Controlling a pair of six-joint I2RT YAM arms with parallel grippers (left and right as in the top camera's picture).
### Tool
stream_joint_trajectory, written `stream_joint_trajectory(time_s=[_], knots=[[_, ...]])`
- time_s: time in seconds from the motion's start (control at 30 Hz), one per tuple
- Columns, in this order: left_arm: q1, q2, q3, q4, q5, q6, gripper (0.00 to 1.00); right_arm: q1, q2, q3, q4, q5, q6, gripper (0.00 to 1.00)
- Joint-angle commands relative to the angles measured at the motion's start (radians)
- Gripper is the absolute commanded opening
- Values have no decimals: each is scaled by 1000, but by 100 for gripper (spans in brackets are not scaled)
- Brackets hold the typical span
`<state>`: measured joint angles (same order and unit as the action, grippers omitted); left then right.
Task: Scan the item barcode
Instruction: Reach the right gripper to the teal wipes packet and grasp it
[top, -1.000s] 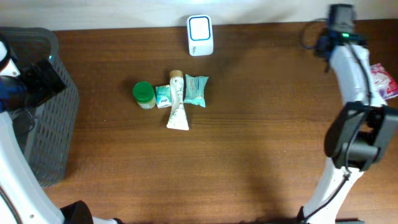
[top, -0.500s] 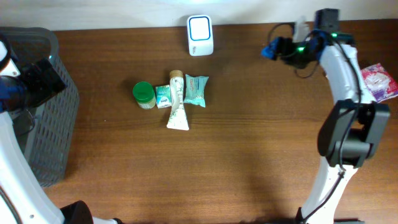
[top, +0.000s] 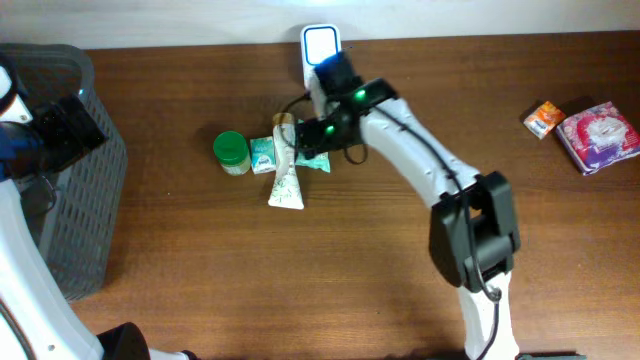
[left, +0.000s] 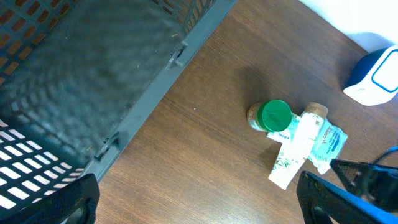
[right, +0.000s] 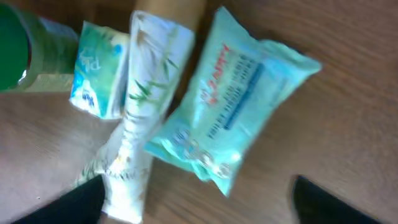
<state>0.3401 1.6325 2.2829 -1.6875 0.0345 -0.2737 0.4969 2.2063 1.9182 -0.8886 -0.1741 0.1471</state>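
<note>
Desk scene, overhead and wrist views. The right claw (right: 199, 204) hangs released, fingers spread wide with nothing between them, directly above the teal wipes pack (right: 231, 107), which lies flat on the desk (top: 380, 270). The pack touches a white tube (right: 146, 106) on one side. Beyond the tube sit a small teal packet (right: 96, 68) and a jar (top: 231, 152) with its green lid on; the jar's contents cannot be made out. The white scanner (top: 320, 45) stands at the desk's far edge, near this cluster. At the left edge is a dark mesh basket (left: 93, 81); only its grid wall and shadowed floor show. The left claw (left: 199, 205) hovers over the basket's rim, also released. An orange packet (top: 545, 119) and a pink pack (top: 600, 135) lie close together at far right.
</note>
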Motion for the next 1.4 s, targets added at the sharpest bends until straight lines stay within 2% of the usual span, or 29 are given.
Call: stream_joint_trajectory(time_s=[0.0, 0.07, 0.1, 0.23, 0.3, 0.33, 0.4, 0.57, 0.67, 0.73, 0.8, 0.83, 0.87, 0.93, 1.03, 1.23, 1.37], knots=[[3, -10, 2, -1, 4, -6, 99, 70, 13, -11, 41, 155, 16, 75], [3, -10, 2, -1, 4, -6, 99, 85, 17, -12, 55, 278, 130, 60], [3, -10, 2, -1, 4, -6, 99, 83, 25, -12, 56, 295, 164, 56], [3, -10, 2, -1, 4, -6, 99, 79, 108, -12, 101, 294, 195, 55], [3, -10, 2, -1, 4, -6, 99, 77, 149, -12, 115, 302, 195, 49], [3, -10, 2, -1, 4, -6, 99, 76, 157, -12, 101, 369, 204, 45], [3, -10, 2, 0, 4, -6, 99, 64, 156, -11, 38, 449, 255, 43], [3, -10, 2, -1, 4, -6, 99, -9, 140, -10, -100, 449, 259, 38], [3, -10, 2, -1, 4, -6, 99, -34, 64, -9, -173, 449, 262, 36], [3, -10, 2, -1, 4, -6, 99, -23, 15, -8, -179, 448, 262, 38], [3, -10, 2, 0, 4, -6, 99, -9, -25, -8, -172, 449, 250, 47], [3, -10, 2, -1, 4, -6, 99, -6, -32, -8, -168, 448, 251, 54], [3, -10, 2, 0, 4, -6, 99, -6, -32, -8, -166, 449, 251, 67], [3, -10, 2, 0, 4, -6, 99, -4, -32, -8, -154, 444, 247, 75], [3, -10, 2, -1, 4, -6, 99, 21, -9, -9, -122, 415, 148, 81], [3, -10, 2, -1, 4, -6, 99, 73, 57, -9, -73, 496, 149, 94], [3, -10, 2, -1, 4, -6, 99, 86, 111, -11, -64, 579, 149, 92]])
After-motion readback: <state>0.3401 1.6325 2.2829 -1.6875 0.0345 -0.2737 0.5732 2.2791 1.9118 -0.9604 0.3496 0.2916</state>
